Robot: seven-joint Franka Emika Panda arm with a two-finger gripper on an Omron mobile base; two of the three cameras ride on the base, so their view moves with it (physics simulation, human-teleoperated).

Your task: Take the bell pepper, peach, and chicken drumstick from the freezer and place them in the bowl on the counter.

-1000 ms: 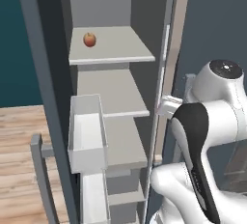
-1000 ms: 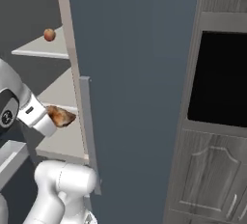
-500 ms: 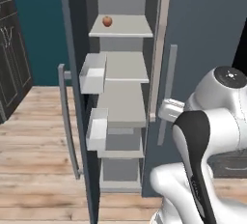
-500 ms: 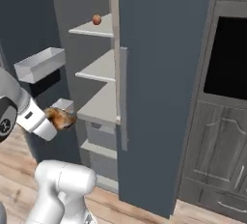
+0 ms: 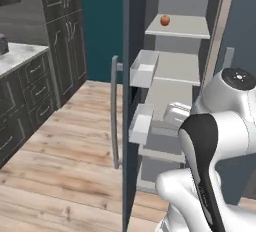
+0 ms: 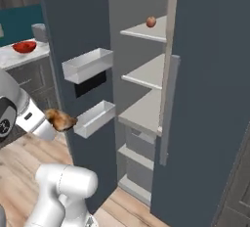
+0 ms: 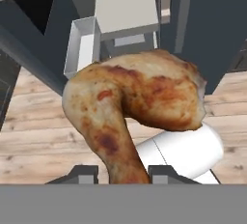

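My gripper (image 7: 121, 172) is shut on the chicken drumstick (image 7: 140, 97), a golden-brown lumpy piece that hangs out in front of the open freezer (image 6: 146, 74). From the right base view the drumstick (image 6: 61, 120) sticks out of the gripper (image 6: 52, 122) at the left, just short of the lower door bin. The peach (image 5: 165, 20) (image 6: 151, 22) rests on a high freezer shelf. A red bowl (image 6: 24, 46) sits on the marbled counter (image 6: 14, 58) far to the left. The bell pepper is out of view.
The freezer's dark door (image 5: 131, 86) stands open edge-on, carrying two white bins (image 6: 88, 64) (image 6: 95, 118). Dark cupboards (image 5: 60, 26) and drawers (image 5: 20, 101) line the left wall. A second dark door (image 6: 210, 103) stands at the right. Wooden floor (image 5: 65, 156) lies open to the left.
The whole picture has shifted as the base drove back and turned from the freezer; counter and bowl came into view. The drumstick stays in my grip.
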